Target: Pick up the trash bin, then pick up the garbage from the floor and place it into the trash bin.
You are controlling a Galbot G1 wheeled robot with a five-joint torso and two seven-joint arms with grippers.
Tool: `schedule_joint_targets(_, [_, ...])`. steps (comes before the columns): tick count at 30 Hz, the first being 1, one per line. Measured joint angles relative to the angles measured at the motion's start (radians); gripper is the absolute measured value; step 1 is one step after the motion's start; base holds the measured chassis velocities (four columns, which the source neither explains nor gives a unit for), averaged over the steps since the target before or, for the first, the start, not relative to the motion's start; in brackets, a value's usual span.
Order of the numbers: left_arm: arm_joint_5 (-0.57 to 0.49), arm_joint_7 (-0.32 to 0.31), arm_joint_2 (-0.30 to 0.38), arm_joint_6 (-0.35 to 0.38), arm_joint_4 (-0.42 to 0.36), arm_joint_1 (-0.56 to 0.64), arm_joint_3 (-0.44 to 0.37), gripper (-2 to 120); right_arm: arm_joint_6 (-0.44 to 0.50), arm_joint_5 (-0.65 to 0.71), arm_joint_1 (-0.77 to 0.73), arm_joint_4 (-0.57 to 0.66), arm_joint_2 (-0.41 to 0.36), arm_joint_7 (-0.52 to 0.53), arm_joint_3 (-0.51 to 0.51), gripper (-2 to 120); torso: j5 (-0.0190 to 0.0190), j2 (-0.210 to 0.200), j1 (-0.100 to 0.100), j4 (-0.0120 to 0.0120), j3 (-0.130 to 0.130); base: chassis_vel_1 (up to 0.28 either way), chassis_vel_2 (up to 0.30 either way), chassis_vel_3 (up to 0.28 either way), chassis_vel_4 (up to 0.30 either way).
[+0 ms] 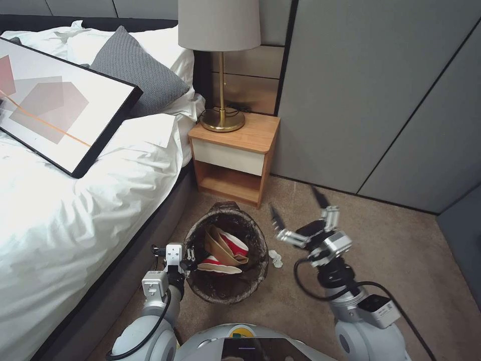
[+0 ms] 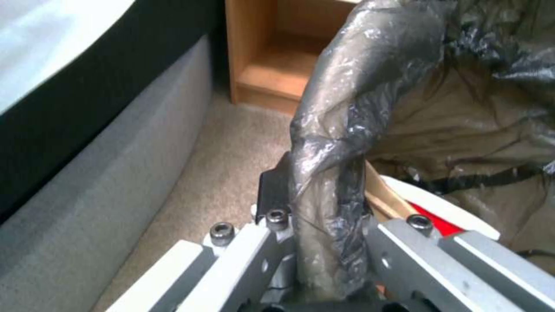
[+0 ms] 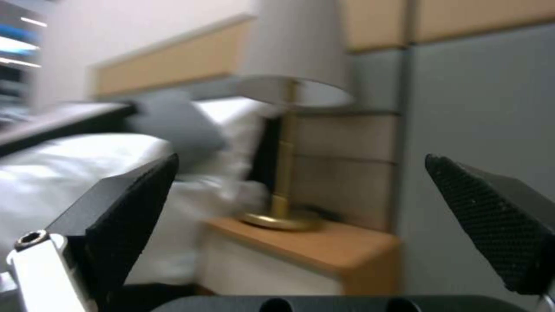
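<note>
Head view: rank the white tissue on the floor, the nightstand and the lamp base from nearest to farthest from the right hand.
From the right hand:
1. White tissue: on the carpet just below it, beside the trash bin.
2. Nightstand: farther back, against the bed.
3. Lamp base: on top of the nightstand, farthest back.
</note>
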Motion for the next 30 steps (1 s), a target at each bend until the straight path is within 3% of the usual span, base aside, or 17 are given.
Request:
schedule_joint_targets(1, [-0.003,0.0,0.0,0.0,-0.002,0.0,-0.003,0,-0.01,-0.014,-0.012,0.003,0.012,0.058,0.003,100,0.0003,0.0,0.0,0.0001,0.0,0.0,0.0,0.0,0.0])
schedule_joint_targets(10, [-0.005,-0.001,-0.001,0.0,-0.006,0.002,-0.012,0,-0.024,-0.046,-0.048,-0.004,0.044,0.184,0.018,100,0.0002,0.0,0.0,0.0004,0.0,0.0,0.0,0.0,0.0])
schedule_joint_targets(19, [-0.006,-0.001,-0.002,-0.002,-0.008,0.003,-0.017,0,-0.019,-0.067,-0.074,-0.034,0.067,0.244,0.032,100,0.0002,0.0,0.0,0.0003,0.0,0.0,0.0,0.0,0.0])
schedule_joint_targets(25, [-0.007,-0.003,-0.008,-0.005,-0.011,0.001,-0.022,0,0.081,-0.106,-0.115,-0.085,0.108,0.249,0.032,100,0.0002,0.0,0.0,0.0002,0.0,0.0,0.0,0.0,0.0])
schedule_joint_targets(30, [-0.007,-0.004,-0.008,-0.005,-0.015,0.003,-0.023,0,0.059,-0.101,-0.084,-0.098,0.1,0.235,0.041,100,0.0002,0.0,0.0,0.0003,0.0,0.0,0.0,0.0,0.0])
